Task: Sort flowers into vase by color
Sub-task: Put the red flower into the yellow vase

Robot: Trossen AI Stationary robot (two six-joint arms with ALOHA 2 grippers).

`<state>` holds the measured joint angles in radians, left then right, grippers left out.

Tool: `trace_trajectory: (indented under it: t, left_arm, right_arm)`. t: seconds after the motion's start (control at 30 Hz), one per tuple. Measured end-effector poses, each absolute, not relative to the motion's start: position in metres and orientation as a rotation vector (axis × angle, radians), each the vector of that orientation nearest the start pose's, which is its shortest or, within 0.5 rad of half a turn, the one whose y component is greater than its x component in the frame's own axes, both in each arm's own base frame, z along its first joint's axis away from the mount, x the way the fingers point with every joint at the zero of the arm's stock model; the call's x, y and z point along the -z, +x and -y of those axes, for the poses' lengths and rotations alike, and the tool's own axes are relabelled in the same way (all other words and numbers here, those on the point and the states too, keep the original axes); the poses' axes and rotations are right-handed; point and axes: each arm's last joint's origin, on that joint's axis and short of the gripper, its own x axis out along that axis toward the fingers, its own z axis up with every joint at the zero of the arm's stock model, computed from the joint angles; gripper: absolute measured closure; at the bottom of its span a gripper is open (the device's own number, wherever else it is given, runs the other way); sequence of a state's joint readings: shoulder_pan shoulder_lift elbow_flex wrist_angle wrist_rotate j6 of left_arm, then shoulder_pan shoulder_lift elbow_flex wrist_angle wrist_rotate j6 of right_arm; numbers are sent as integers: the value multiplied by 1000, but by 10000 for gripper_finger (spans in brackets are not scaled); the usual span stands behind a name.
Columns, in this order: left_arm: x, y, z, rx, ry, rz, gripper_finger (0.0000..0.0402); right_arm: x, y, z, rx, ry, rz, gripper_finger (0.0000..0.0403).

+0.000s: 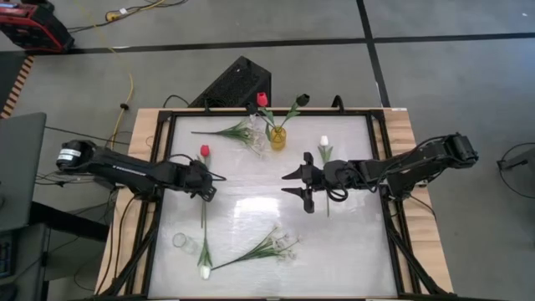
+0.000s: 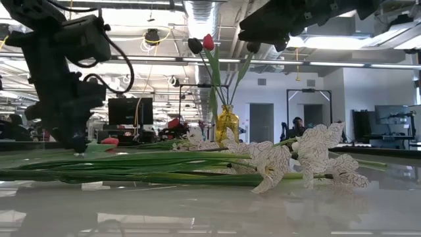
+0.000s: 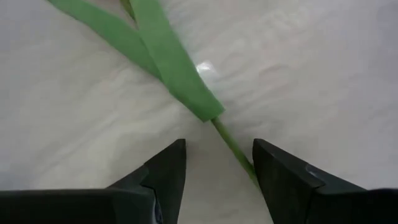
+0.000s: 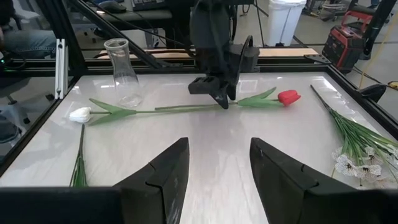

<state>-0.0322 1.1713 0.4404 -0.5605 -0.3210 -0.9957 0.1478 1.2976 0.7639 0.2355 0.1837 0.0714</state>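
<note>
- Nearest to the front edge of the table lie one white tulip and one spray of tiny white blossoms, with one empty clear glass vase just beside the tulip's stem.
- In the middle, the left gripper is low over the stem of one red tulip that lies flat on the table; its jaws are spread, one on each side of the stem, and do not pinch it.
- The right gripper hangs above the table on the right side, its jaws spread and empty, near a second white tulip that lies there.
- At the far edge stands one yellow glass vase with three flowers in it: one red bud and two dark buds.
- Beside this vase lies a second spray of white blossoms.
</note>
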Motion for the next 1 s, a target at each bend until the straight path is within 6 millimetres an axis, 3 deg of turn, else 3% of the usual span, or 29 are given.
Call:
trace_trajectory:
  t: [0.33,0.6,0.7,1.0]
  left_arm:
    - [-128,177,-1,-836,-603,-1014,242]
    - [-135,174,-4,-874,-550,-935,358]
    - [-141,177,-5,-868,-498,-856,394]
    - [-187,179,-8,-757,-398,-507,401]
  right_arm:
    - [-253,279,-36,46,15,-326,207]
    - [-252,278,-36,47,13,-342,207]
    - [-252,278,-36,47,14,-340,207]
    - [-252,278,-38,56,90,-338,207]
